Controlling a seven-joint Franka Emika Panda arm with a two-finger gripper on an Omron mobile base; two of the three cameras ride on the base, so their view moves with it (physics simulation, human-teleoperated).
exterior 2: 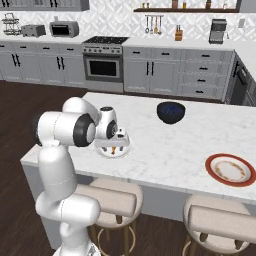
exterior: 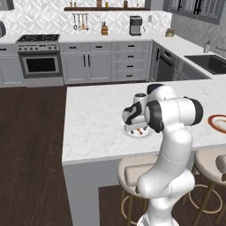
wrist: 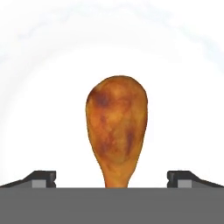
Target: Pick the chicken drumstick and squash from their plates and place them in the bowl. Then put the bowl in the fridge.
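The golden-brown chicken drumstick [wrist: 116, 122] lies on the plain white plate [wrist: 43, 109] with its thin end toward the hand. My gripper [wrist: 111, 179] hangs low over it, open, one fingertip [wrist: 43, 177] on each side and neither touching it. From the base views the drumstick [exterior: 140, 130] [exterior 2: 114, 149] rests on the white plate [exterior: 145, 134] [exterior 2: 125, 150] near the island's front edge, right under the gripper [exterior: 133, 125] [exterior 2: 116, 140]. The reddish-rimmed plate [exterior 2: 231, 170] [exterior: 218, 123] sits farther right, its speckled centre bare. The squash, the wooden bowl and the fridge are out of view.
A dark blue bowl [exterior 2: 170, 112] stands on the white marble island [exterior 2: 170, 145] behind the plates. Padded stools [exterior 2: 112, 199] [exterior: 134, 173] stand under the island's front edge beside my base. The stove [exterior: 39, 59] and grey cabinets line the far wall.
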